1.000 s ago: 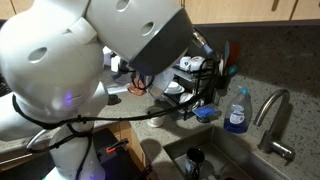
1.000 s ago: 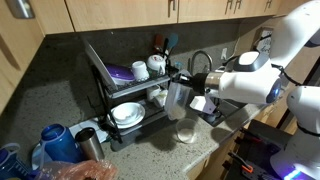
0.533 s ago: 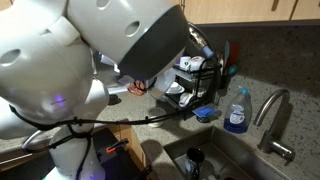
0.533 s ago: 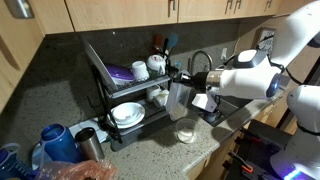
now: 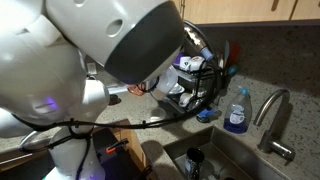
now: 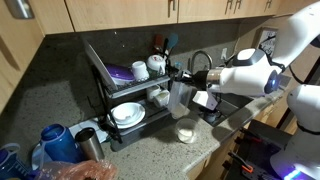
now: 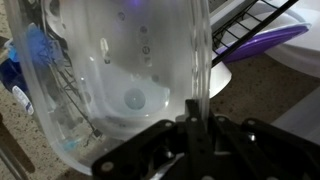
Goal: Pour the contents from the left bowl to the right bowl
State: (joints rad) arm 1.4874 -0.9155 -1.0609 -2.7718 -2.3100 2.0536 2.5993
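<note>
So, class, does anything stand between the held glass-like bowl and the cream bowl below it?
Nothing visible does. The glass-like bowl hangs tilted above the cream bowl on the counter, with only open air between them.

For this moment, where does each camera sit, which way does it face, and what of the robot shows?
Exterior view: close behind the arm, which fills most of the picture; looks past it to the dish rack, faucet and sink.
Exterior view: across the counter, facing the corner dish rack; arm enters from the right, hand gripping a clear container above a pale bowl.
Wrist view: looks along the hand into the clear container.
Shared: both exterior views show the dish rack.
</note>
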